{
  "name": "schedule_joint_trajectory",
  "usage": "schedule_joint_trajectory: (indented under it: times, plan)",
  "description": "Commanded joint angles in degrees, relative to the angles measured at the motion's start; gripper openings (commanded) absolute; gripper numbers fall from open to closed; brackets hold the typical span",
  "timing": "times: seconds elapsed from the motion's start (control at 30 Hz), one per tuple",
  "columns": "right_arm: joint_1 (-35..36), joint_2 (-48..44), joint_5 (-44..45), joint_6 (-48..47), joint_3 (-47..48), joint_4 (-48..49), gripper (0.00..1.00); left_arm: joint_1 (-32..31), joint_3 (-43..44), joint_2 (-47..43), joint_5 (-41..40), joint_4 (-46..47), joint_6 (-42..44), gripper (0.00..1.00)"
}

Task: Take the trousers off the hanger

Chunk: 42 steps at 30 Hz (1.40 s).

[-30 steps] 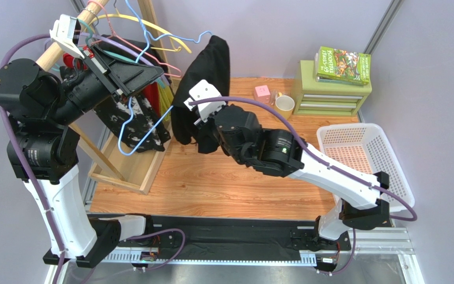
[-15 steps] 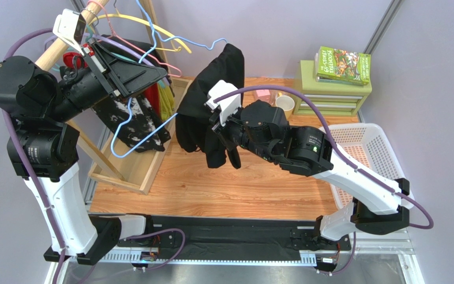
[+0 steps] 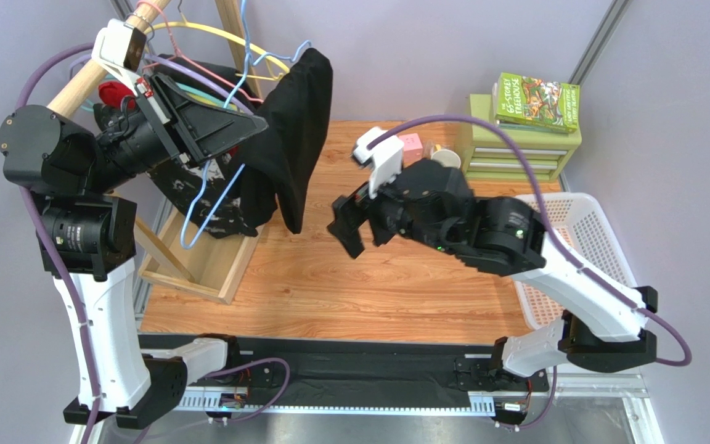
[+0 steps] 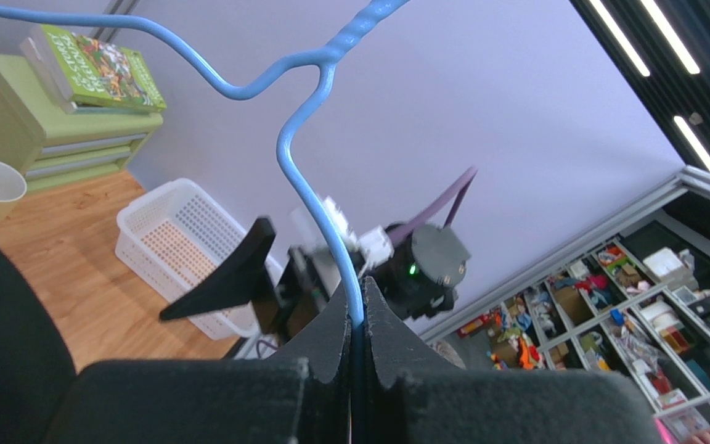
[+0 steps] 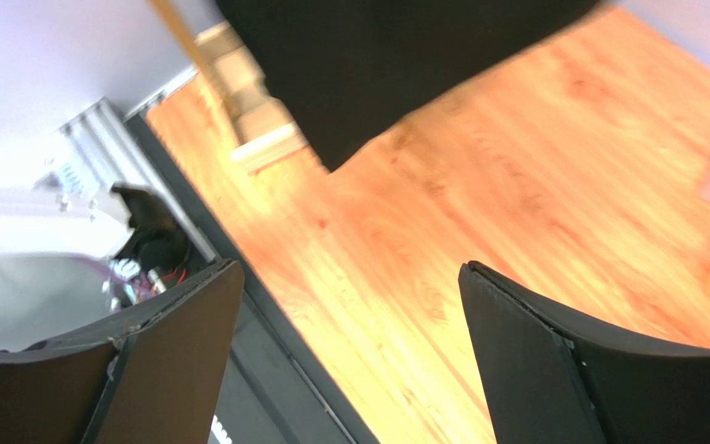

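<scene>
1. Since half a second ago the right gripper [image 3: 344,228] has come away from the trousers [image 3: 294,129] and drawn back toward the near side. The trousers have swung left, closer to the wooden rack [image 3: 197,270].
2. The right gripper hovers over the wooden table [image 3: 405,287] with its jaws spread wide and nothing between them. Its wrist view shows only bare boards between the two fingers [image 5: 173,351], with the black cloth well beyond them.
3. A white basket [image 3: 562,198] sits at the right edge of the table.
4. Farther back on the left, the left gripper [image 4: 357,301] is raised, its jaws pinched tight on the wire of the light-blue hanger [image 4: 282,143].
5. The trousers are draped over that hanger and hang in a long black fold clear of the table, just beside the rack.
6. At the far edge stand a cup [image 3: 445,164] and a green drawer unit [image 3: 516,153] with a book [image 3: 536,100] on top.
</scene>
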Motion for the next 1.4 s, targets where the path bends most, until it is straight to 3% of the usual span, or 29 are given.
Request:
schedule_joint_trajectory:
  times: [0.0,0.07,0.1,0.2,0.37,0.63,0.73,0.87,1.07,1.17,1.37]
  plan:
    - [-5.75,-3.34,4.46,1.43,7.48,-5.19,0.93,0.12,-1.31,-3.43,4.87,11.89,1.06,0.0]
    - [-9.36,-3.17,3.42,2.21,10.03,-7.04,0.93,0.12,-2.72,-4.92,6.71,11.89,1.33,0.0]
    - [-13.99,-3.17,-0.42,3.26,10.47,-7.39,0.93,0.12,-4.21,-5.36,7.16,12.06,1.24,0.0]
    - [-19.29,-3.08,-7.28,2.93,10.91,-7.04,0.92,0.12,-7.81,-7.47,9.62,14.16,-0.51,0.0]
    - [-19.66,-2.38,-10.9,-4.71,14.77,-7.13,0.92,0.12,-11.34,-10.63,14.44,15.05,-2.35,0.0]
    - [-19.92,-2.82,-29.61,-14.21,18.91,-4.05,0.93,-1.11,-16.7,-14.41,20.17,16.02,-4.03,0.0]
    - [-19.92,-1.42,-39.28,-12.73,21.1,-5.54,0.93,-1.64,-19.77,-16.44,20.17,16.11,-4.56,0.0]
    - [-20.01,-0.53,-43.43,-9.48,21.02,-6.6,0.91,-3.65,-21.89,-18.55,20.43,15.58,-4.82,0.0]
    - [-18.27,4.73,-62.38,2.2,22.86,0.95,0.91,-8.05,-25.57,-20.22,20.87,15.05,-4.29,0.0]
    - [-15.71,7.02,-66.09,4.76,23.22,1.92,0.9,-10.6,-24.97,-19.35,20.87,15.05,-4.03,0.0]
    - [-15.09,5.98,-68.48,9.32,18.13,5.69,0.79,-15.17,-22.51,-17.5,21.22,14.96,-3.59,0.0]
